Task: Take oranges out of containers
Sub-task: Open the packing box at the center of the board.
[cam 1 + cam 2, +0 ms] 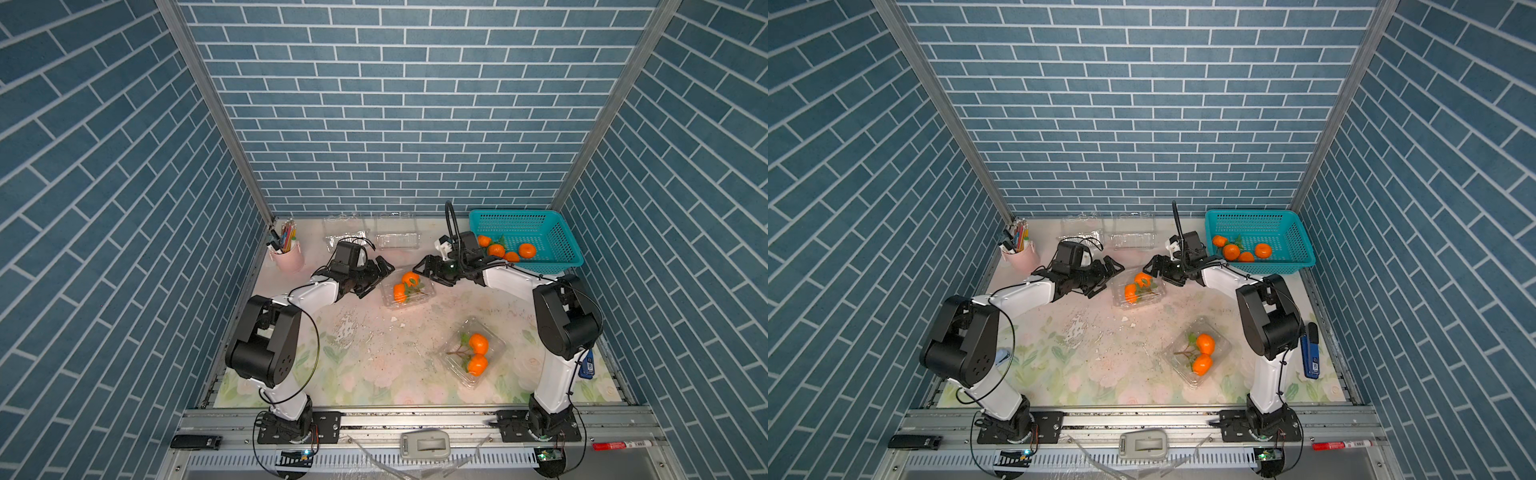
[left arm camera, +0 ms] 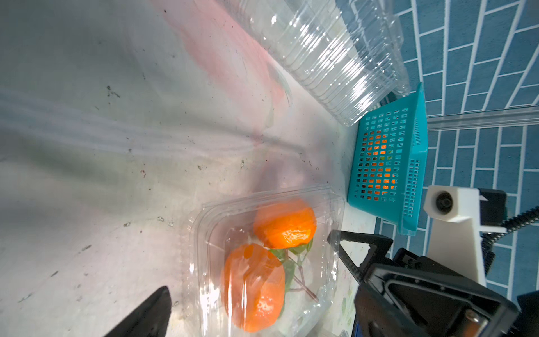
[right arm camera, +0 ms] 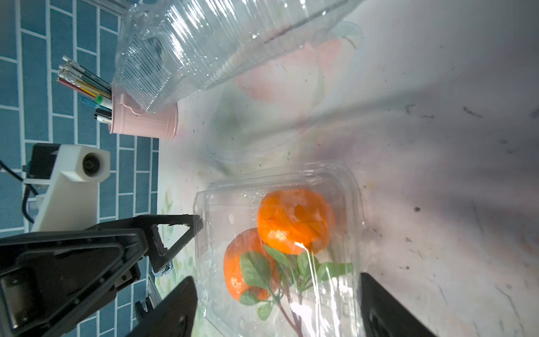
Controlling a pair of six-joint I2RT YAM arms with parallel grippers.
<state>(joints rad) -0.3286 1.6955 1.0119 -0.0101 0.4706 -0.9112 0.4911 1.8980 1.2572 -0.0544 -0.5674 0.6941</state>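
In both top views a clear clamshell (image 1: pixel 424 298) with two oranges (image 1: pixel 410 279) inside lies on the floral worktop (image 1: pixel 365 361) between the two hands. Its long axis runs roughly from one hand to the other. The left hand (image 1: pixel 376 279) stands spread wide just beside one short end. The right hand (image 1: pixel 428 273), also spread, hangs over the opposite end and looks the nearer of the two. A second clamshell (image 1: pixel 495 345) sits well apart toward the front with its own twig-joined pair. Four more oranges lie in the teal perforated basket (image 1: pixel 515 214), and two empty clamshells (image 1: pixel 397 237) rest by the back wall.

The left wrist view shows one black finger (image 2: pixel 145 315) of that hand off to one side of the clamshell (image 2: pixel 210 227). Its partner is visible on the other side. The thin, glossy plastic throws glare over the dimpled orange skins, and the lid appears to be down.

In the right wrist view the right hand (image 3: pixel 277 278) straddles the clamshell's (image 3: pixel 221 210) short width, one finger beside each side wall. Whether either finger touches the plastic cannot be told. The left hand's fingertip (image 3: pixel 195 223) sits at the rim. The flimsy ribbed shell would probably flex or skid under a squeeze.
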